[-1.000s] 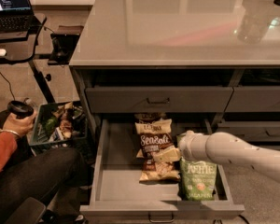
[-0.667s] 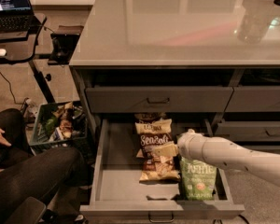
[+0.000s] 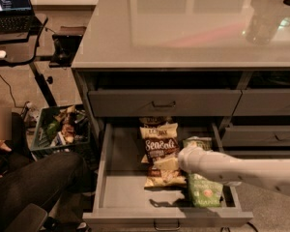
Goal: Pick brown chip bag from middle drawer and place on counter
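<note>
The middle drawer is pulled out under the counter. The brown chip bag lies flat in the drawer's middle, its "Sea Salt" lettering facing up. My white arm reaches in from the right over the drawer. My gripper is at the arm's tip, right at the bag's lower right edge. A green chip bag lies partly under my arm at the drawer's front right.
A closed upper drawer sits above the open one. A basket of snacks stands on the floor to the left. A seated person's legs are at the front left. A laptop desk stands at the back left.
My arm has shifted a little left, toward the brown chip bag. The person's hand at the left has pulled back from the basket.
</note>
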Controlling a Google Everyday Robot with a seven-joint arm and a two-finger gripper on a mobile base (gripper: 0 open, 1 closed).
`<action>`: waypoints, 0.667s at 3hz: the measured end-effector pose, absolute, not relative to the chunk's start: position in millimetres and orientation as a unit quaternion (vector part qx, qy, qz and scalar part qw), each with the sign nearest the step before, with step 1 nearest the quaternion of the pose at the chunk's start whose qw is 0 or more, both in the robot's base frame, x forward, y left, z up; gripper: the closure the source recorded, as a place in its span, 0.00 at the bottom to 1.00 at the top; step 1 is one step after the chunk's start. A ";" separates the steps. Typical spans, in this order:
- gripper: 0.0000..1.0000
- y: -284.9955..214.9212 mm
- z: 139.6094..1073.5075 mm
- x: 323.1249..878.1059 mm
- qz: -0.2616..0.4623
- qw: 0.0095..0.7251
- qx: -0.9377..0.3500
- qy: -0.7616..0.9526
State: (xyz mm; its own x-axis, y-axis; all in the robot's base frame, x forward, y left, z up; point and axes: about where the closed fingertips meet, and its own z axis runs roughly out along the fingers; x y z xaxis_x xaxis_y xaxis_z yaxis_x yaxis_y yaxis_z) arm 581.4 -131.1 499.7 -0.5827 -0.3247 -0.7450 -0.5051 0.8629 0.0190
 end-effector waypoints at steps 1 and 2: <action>0.00 -116.0 465.3 591.6 0.081 0.397 -0.258 0.877; 0.00 -103.2 449.6 602.3 0.066 0.408 -0.273 0.869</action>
State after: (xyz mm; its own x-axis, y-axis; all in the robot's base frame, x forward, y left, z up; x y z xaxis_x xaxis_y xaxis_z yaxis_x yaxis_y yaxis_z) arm 602.3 -103.2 449.6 -0.5181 -0.4209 -0.7446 -0.5278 0.8423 -0.1089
